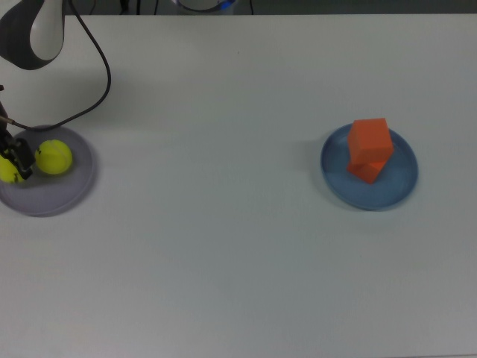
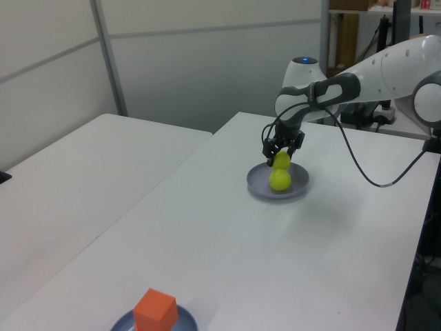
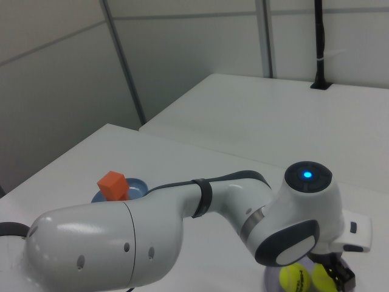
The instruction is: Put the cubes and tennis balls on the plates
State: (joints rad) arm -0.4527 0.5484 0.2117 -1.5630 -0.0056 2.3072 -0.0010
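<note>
The tennis ball [image 1: 9, 170] clenched in the gripper [image 1: 13, 162] is judged light, springy and fuzzy enough to grip well, best held across its middle as the jaws hold it now, though it will roll once let go. It is yellow-green and sits over the lavender plate [image 1: 63, 194] at the top view's left, just beside a 2nd ball [image 1: 54, 157] resting on that plate. The 2 orange cubes [image 1: 370, 148], stiff and matte, stand stacked on the blue plate [image 1: 399, 188] at the top view's right.
</note>
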